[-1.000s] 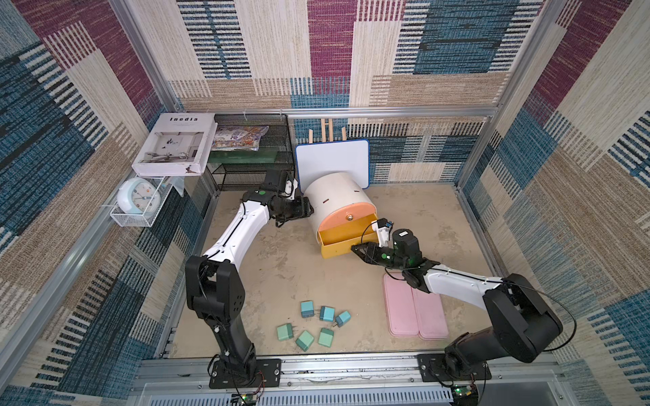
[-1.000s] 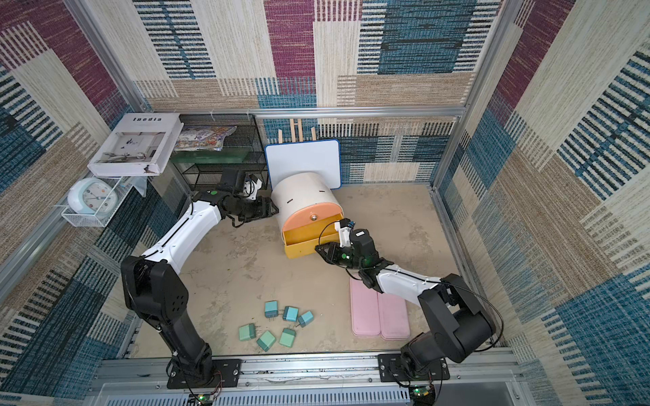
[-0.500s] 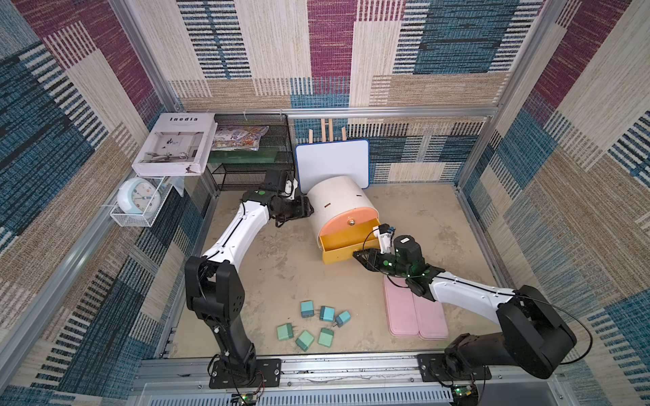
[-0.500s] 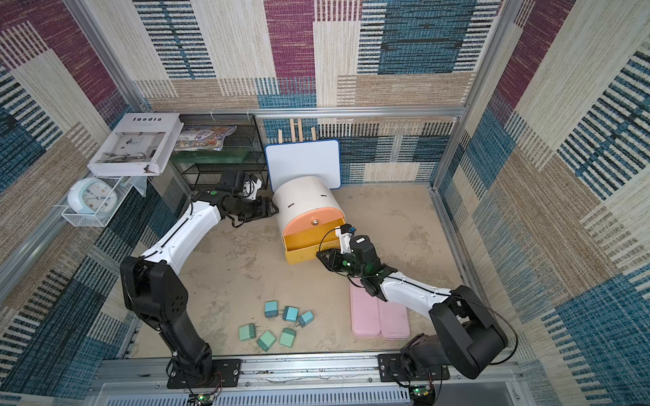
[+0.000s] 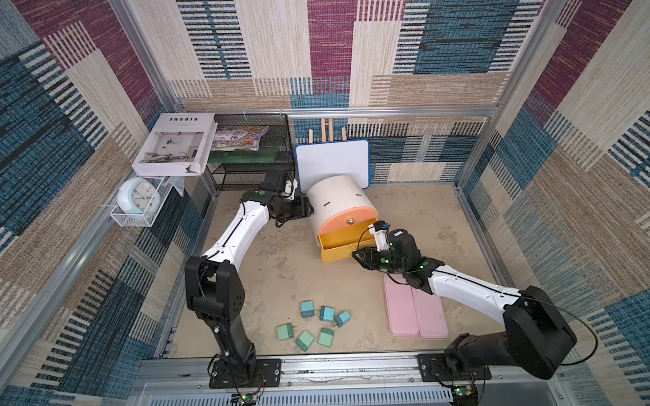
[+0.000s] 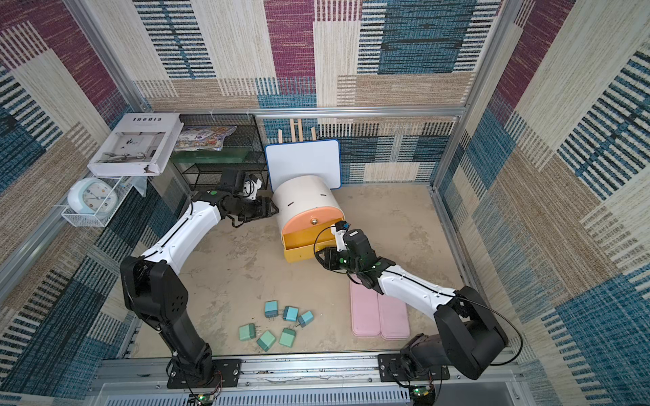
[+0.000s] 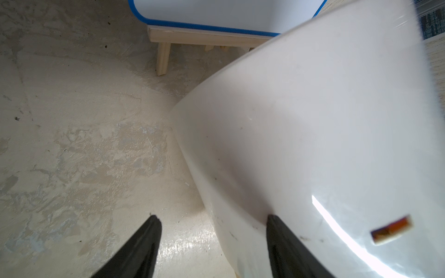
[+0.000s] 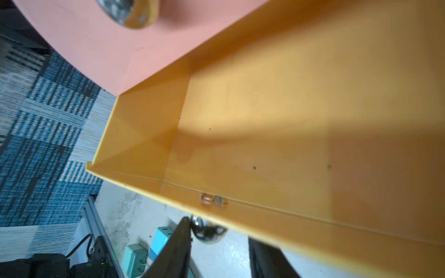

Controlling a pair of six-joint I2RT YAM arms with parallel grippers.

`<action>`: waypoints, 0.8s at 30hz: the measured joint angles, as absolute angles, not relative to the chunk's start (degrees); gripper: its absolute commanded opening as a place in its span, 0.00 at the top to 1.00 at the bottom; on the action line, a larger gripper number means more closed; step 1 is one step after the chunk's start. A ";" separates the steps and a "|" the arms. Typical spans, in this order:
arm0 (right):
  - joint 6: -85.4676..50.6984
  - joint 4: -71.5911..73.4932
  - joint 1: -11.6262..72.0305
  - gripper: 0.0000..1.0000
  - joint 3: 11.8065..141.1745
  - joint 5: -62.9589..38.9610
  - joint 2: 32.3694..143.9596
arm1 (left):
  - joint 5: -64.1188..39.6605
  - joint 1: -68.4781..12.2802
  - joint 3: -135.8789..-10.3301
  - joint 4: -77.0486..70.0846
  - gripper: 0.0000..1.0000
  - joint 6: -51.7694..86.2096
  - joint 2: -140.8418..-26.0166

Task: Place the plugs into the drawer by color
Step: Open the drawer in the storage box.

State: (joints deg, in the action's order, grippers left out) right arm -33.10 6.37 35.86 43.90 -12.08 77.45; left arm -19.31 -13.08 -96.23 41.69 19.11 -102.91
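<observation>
Six plugs [image 5: 325, 336] are scattered on the surface [image 5: 281, 267] down at 6 o'clock in both top views. Three blue plugs [image 5: 327, 313] are bunched in a row, and three green plugs [image 5: 304, 340] are clustered just beside them on the 6 o'clock side.

The drawer cabinet [image 5: 339, 200] is set toward 12 o'clock. Its yellow drawer [image 5: 336, 256] is pulled out, and the salmon-pink drawer [image 5: 343, 225] above it is shut.

The right gripper [image 5: 356, 256] is parked at the 3 o'clock end of the yellow drawer's front. In the right wrist view its fingers [image 8: 179, 243] are spread apart on either side of the metal knob [image 8: 208, 232]. One is touching it, but nothing is clamped.

The left gripper [image 5: 309, 211] is pushed up against the cabinet's white wall at 9 o'clock. In the left wrist view its fingers [image 7: 277, 240] are apart too, with one laid on the wall and the other over bare surface.

Two pink trays [image 5: 415, 313] are laid side by side at 4 o'clock, partly under the right arm.
</observation>
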 measured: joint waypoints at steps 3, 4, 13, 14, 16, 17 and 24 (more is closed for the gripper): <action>-30.22 0.82 35.81 0.41 47.44 -10.31 74.48 | -19.33 -13.08 -96.23 41.69 0.27 19.11 -102.91; -29.41 -0.67 35.88 0.41 48.58 -10.07 73.73 | -19.33 -13.08 -96.25 41.69 0.27 19.11 -102.91; -22.98 -15.51 47.53 0.49 69.41 0.27 83.53 | -19.79 -13.06 -96.49 41.69 0.27 19.14 -103.07; -22.57 -17.19 49.08 0.50 72.27 2.22 85.89 | -19.79 -13.04 -96.49 41.69 0.27 19.14 -103.11; -21.74 -20.21 51.77 0.50 77.32 6.04 90.26 | -19.77 -13.02 -96.49 41.69 0.27 19.14 -103.13; -21.50 -21.41 52.86 0.51 79.35 7.64 92.09 | -19.75 -13.02 -96.49 41.69 0.27 19.14 -103.15; -20.23 -28.42 56.73 0.57 88.97 14.81 101.73 | -19.92 -12.86 -96.55 41.69 0.27 19.35 -103.44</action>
